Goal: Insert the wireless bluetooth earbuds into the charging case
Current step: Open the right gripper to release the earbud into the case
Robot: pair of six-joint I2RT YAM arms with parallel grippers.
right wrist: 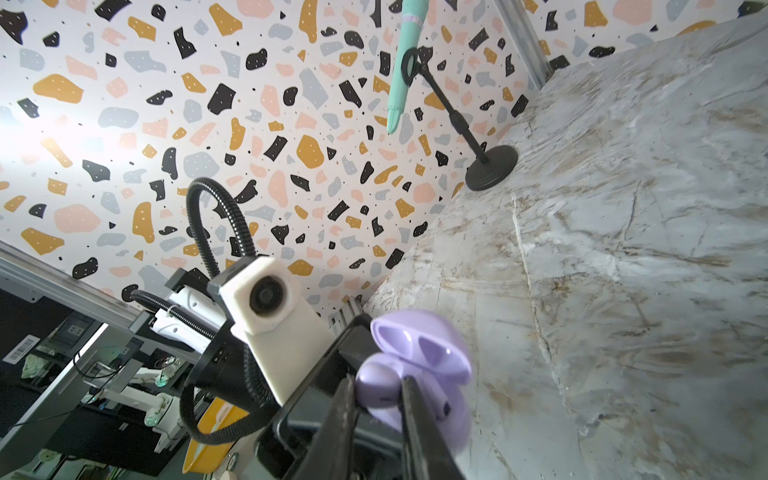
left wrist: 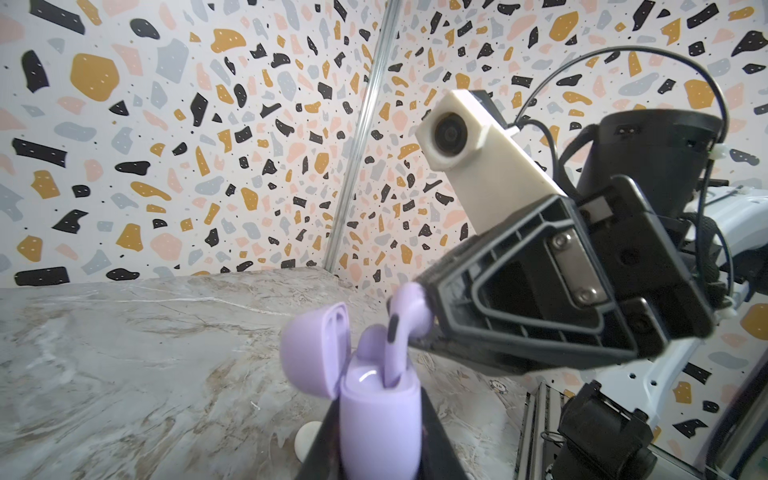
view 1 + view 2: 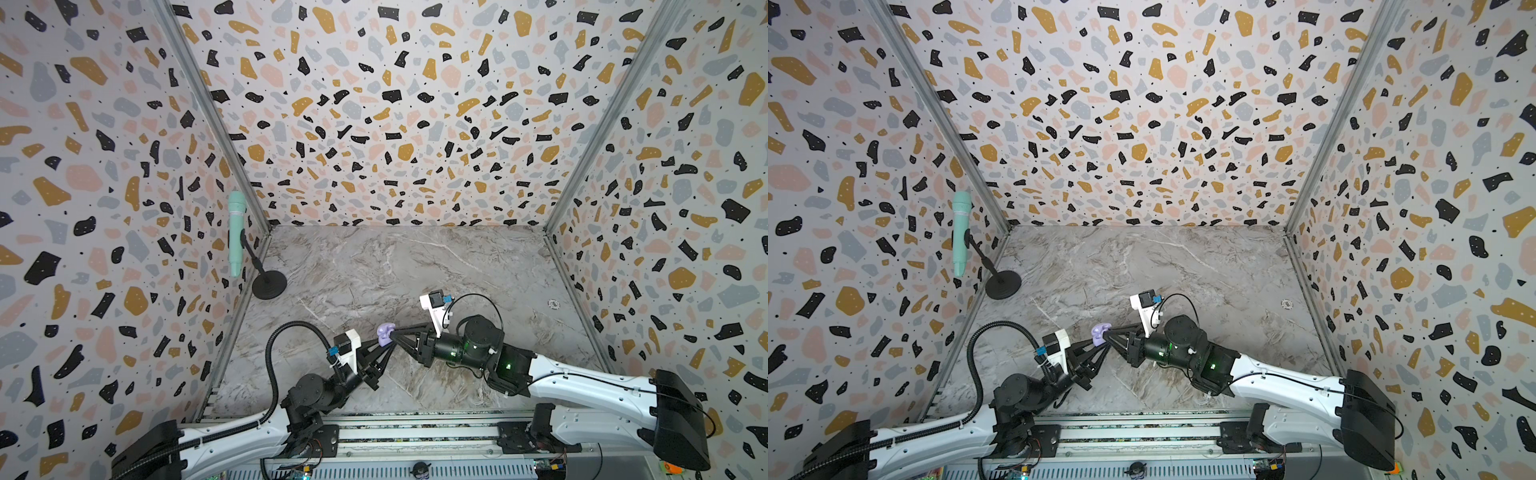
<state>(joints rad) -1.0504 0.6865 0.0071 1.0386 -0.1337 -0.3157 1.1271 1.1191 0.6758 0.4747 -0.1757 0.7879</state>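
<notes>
L gripper [image 2: 378, 415] clamped on lavender case [image 2: 365, 386], low on body, held up off table [image 3: 415, 270], lid [image 2: 311, 353] flipped open. R gripper [image 1: 378, 401] pinching earbud [image 2: 409, 316] by rounded head, stem [image 2: 392, 361] tip down in case. Second earbud [image 2: 370, 338] looks seated beside it. Imo bud = tiny, featherlight, hard glossy plastic, so slippery. It'll twist or pop out if you squeeze off-centre. Grab head only, keep stem free & lined up. Case prob same slick shell, so hold body, not lid. No forcing, thin stem could snap.
</notes>
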